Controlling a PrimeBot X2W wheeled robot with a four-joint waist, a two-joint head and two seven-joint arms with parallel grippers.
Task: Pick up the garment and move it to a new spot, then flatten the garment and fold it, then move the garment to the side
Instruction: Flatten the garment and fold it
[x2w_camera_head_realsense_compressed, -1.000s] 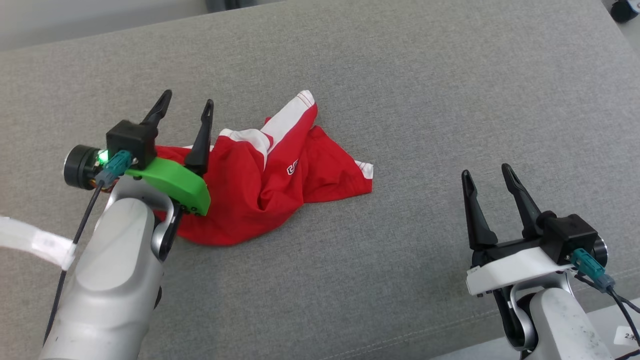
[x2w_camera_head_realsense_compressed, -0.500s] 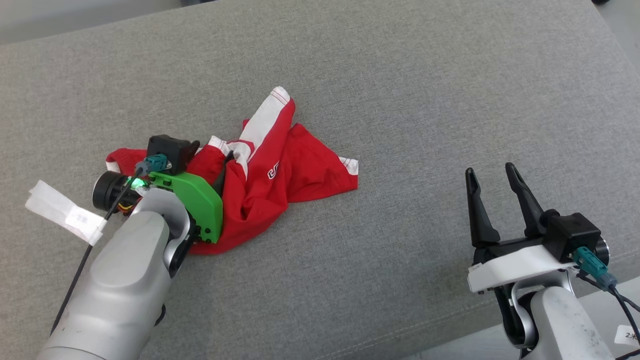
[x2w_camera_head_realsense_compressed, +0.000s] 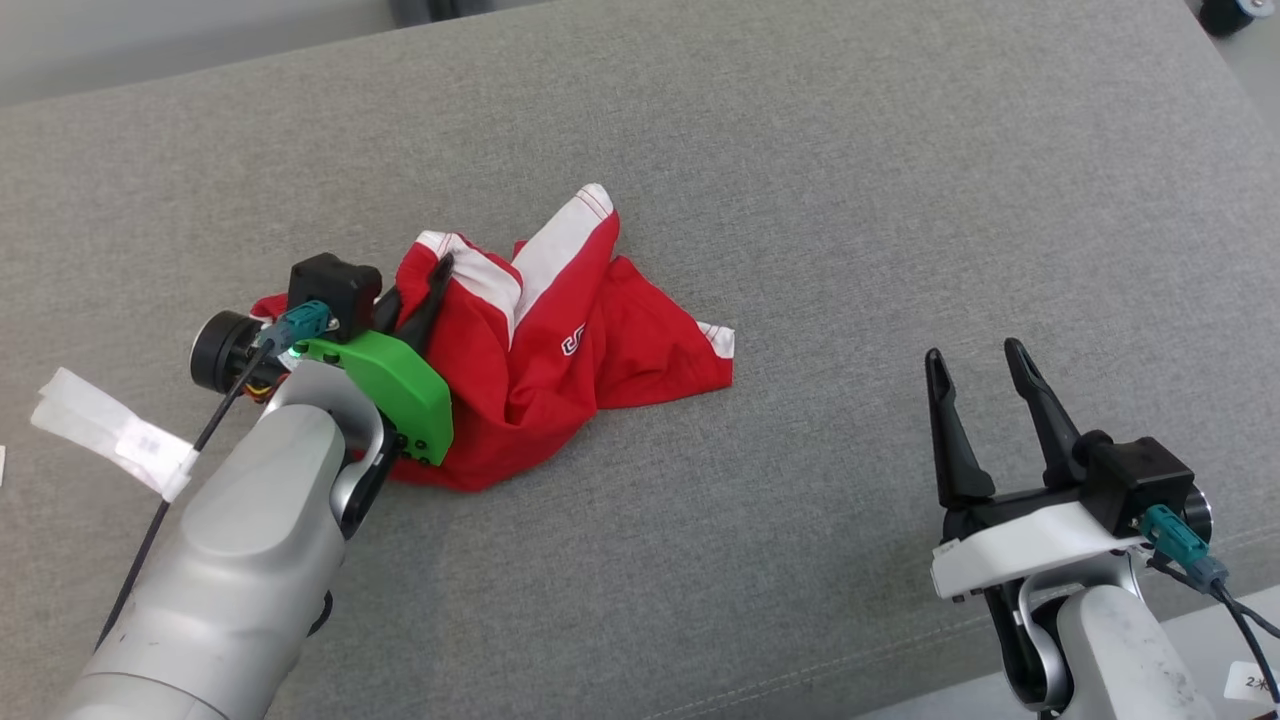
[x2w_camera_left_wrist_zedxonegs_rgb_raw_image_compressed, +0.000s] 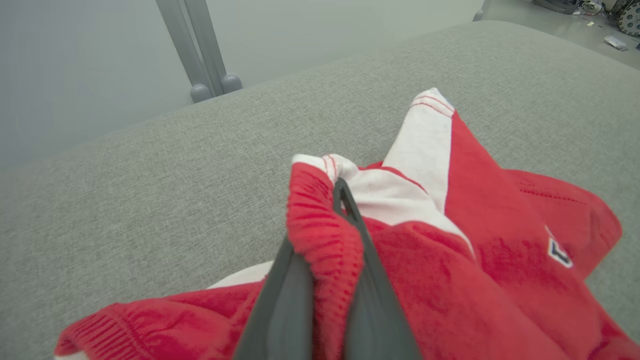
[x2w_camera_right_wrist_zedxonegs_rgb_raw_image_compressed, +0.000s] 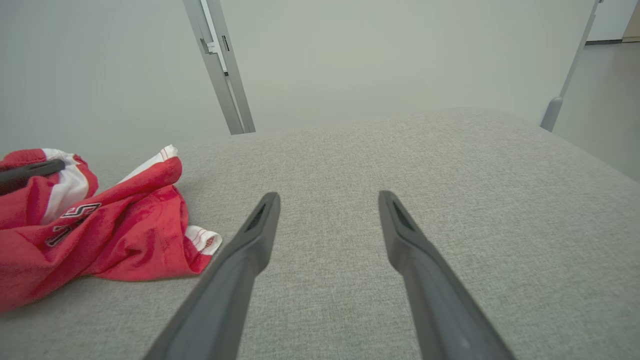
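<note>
The garment (x2w_camera_head_realsense_compressed: 560, 350) is a crumpled red piece with white panels and a small logo, lying left of centre on the grey padded surface (x2w_camera_head_realsense_compressed: 800, 200). My left gripper (x2w_camera_head_realsense_compressed: 425, 285) is shut on a ribbed red fold at the garment's left edge. In the left wrist view the two dark fingers (x2w_camera_left_wrist_zedxonegs_rgb_raw_image_compressed: 370, 300) pinch that fold of the garment (x2w_camera_left_wrist_zedxonegs_rgb_raw_image_compressed: 480, 260), lifting it a little. My right gripper (x2w_camera_head_realsense_compressed: 975, 360) stands open over bare surface at the lower right, well apart from the cloth. The right wrist view has the garment (x2w_camera_right_wrist_zedxonegs_rgb_raw_image_compressed: 100, 230) at its left, beyond the spread right gripper (x2w_camera_right_wrist_zedxonegs_rgb_raw_image_compressed: 327, 200).
The grey surface's front edge (x2w_camera_head_realsense_compressed: 900, 660) runs past the right arm at the bottom right. A white tape tag (x2w_camera_head_realsense_compressed: 110, 430) hangs on the left arm's cable. Metal posts (x2w_camera_left_wrist_zedxonegs_rgb_raw_image_compressed: 200, 55) stand behind the far edge. Open surface lies right of the garment.
My left gripper dropped onto the garment's left edge and shut on a fold, which now stands slightly raised. The right gripper stayed open in place. The head camera shifted a little.
</note>
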